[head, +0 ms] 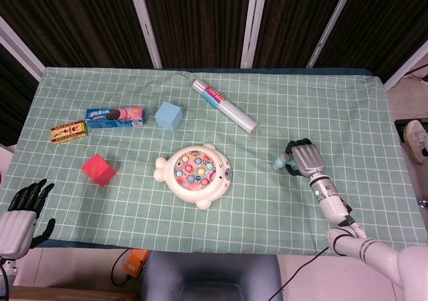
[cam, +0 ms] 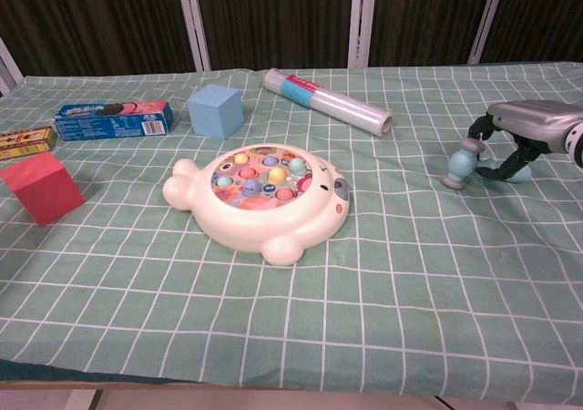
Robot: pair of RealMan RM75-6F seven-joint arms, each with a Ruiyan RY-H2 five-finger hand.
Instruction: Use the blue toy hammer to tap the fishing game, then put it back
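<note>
The blue toy hammer (head: pixel 281 161) (cam: pixel 459 166) lies low at the table's right side, its head pointing toward the fishing game. My right hand (head: pixel 306 158) (cam: pixel 533 118) arches over it, dark fingers curled down around the handle and touching it. The white fish-shaped fishing game (head: pixel 194 168) (cam: pixel 264 196) sits mid-table, well left of the hammer, its colourful fish facing up. My left hand (head: pixel 20 211) hangs off the table's near left corner, fingers spread and holding nothing.
A red cube (head: pixel 98 169) (cam: pixel 38 185) stands at the left. Behind it lie a yellow box (head: pixel 69 132), a blue cookie box (head: pixel 115 117) (cam: pixel 114 118) and a light blue cube (head: pixel 168 116) (cam: pixel 215 110). A clear wrapped roll (head: pixel 224 106) (cam: pixel 326 101) lies at the back.
</note>
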